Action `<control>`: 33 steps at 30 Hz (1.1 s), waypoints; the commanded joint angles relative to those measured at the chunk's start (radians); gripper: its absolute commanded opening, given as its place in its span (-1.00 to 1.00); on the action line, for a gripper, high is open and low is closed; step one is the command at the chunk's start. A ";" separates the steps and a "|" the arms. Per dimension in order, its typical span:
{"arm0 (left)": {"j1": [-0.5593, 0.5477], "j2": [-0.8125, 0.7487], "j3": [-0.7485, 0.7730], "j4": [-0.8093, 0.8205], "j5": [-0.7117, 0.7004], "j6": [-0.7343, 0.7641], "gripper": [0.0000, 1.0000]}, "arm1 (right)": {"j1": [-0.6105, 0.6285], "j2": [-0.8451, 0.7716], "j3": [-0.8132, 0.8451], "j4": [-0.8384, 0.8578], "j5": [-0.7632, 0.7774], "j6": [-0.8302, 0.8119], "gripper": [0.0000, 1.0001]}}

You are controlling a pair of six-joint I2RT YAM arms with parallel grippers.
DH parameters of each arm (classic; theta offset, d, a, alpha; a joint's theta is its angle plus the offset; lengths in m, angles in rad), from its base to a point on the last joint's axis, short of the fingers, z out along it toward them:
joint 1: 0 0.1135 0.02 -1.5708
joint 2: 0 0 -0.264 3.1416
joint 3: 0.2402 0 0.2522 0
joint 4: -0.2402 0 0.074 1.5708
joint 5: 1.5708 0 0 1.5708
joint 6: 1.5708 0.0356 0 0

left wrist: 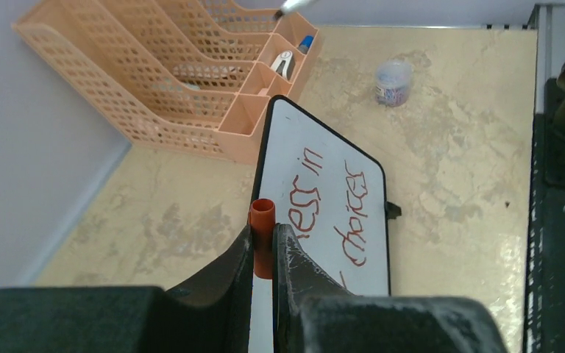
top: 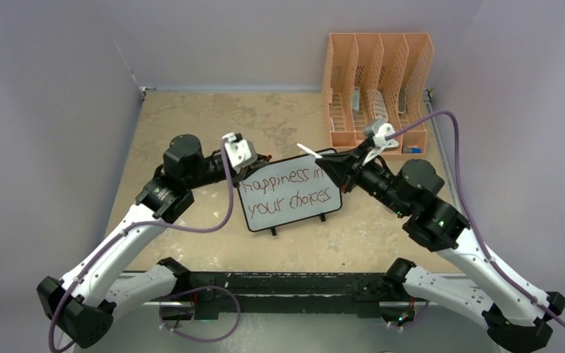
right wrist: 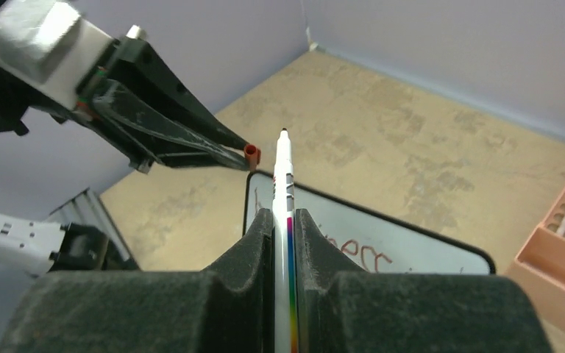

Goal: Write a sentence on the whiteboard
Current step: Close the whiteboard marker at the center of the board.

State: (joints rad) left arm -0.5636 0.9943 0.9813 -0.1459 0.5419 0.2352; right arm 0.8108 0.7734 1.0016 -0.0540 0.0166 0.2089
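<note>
mottled beige table (top: 191,125) (lilac walls (top: 44,73)): left pincer (left wrist: 265,232) pinches a cap (left wrist: 262,212), right pincer (right wrist: 285,218) a marker (right wrist: 284,169).

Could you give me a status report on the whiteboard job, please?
Left end effector shut on red cap; right end effector shut on marker. Sentence written on whiteboard. No obstruction.

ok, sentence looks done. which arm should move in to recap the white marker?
Right, probably. The right gripper holds the white rainbow-striped marker straight out. Its bare tip is still about a hand's width from the small orange cap pinched in the left gripper, which can just hold steady.
</note>
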 commanded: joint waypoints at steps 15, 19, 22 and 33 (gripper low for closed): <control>-0.152 -0.102 0.026 -0.229 -0.163 0.705 -1.00 | 0.002 0.193 0.212 -0.234 -0.321 0.020 -1.00; -0.189 -0.091 0.046 -0.266 -0.215 0.733 -1.00 | 0.002 0.203 0.196 -0.220 -0.339 0.026 -1.00; -0.194 -0.083 0.062 -0.280 -0.226 0.739 -1.00 | 0.002 0.205 0.186 -0.210 -0.347 0.032 -1.00; -0.208 -0.067 0.092 -0.299 -0.229 0.734 -1.00 | 0.002 0.210 0.168 -0.196 -0.306 0.041 -1.00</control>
State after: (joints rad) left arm -0.7639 0.9295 1.0256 -0.4461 0.3199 0.9543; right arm 0.8112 0.9894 1.1645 -0.3004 -0.2871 0.2317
